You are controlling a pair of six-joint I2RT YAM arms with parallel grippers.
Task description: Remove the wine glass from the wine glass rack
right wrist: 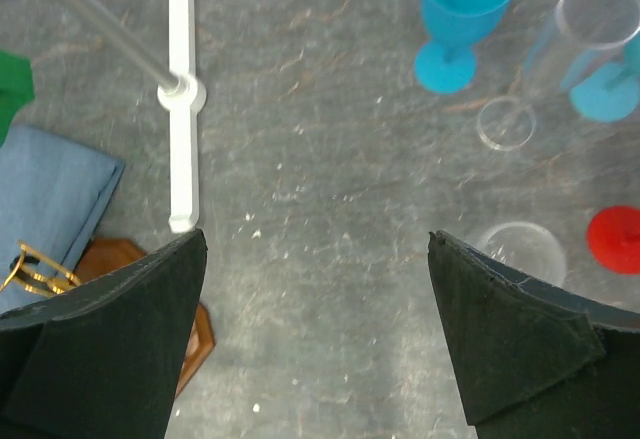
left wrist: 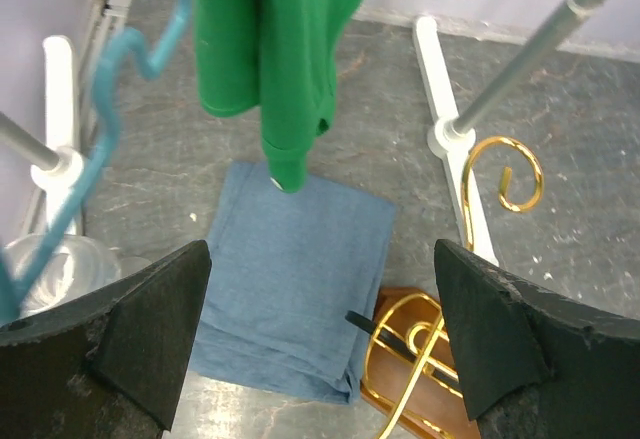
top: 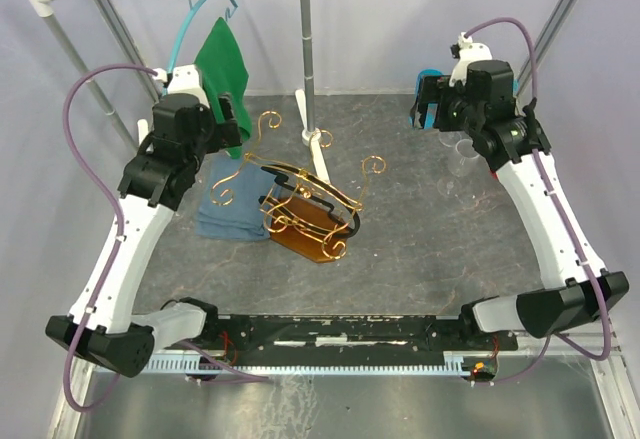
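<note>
While both arms hang raised over the grey table (top: pixel 420 259), neither holds anything. The left gripper (left wrist: pixel 320 259) has its fingers spread wide with only the floor of the scene between them, and the right gripper (right wrist: pixel 318 244) is spread just as wide and just as bare.

A white clothes rail (top: pixel 305 59) stands at the back, with a green cloth (top: pixel 222 59) on a blue hanger (top: pixel 190 19) dangling right beside the left gripper. Below that cloth lies a folded blue towel (top: pixel 225 209).

Touching the towel's right edge is the wine glass rack (top: pixel 300 209), gold wire scrolls on a brown wooden base. It sits between the arms, its long axis running from upper left to lower right in the top view, and it is nearer the left gripper, down and to that gripper's right.

I can make out no wine glass on the wires, though clear glass would be hard to spot there. Under the right gripper, well apart from the rack, glassware stands on the table: a blue goblet (right wrist: pixel 462 9), a tall clear flute (right wrist: pixel 560 59), a clear wine glass (right wrist: pixel 520 249) and a red foot (right wrist: pixel 615 239). So the wanted glass either hangs unseen or already stands among these. The rail's post and white foot stand behind the rack.
</note>
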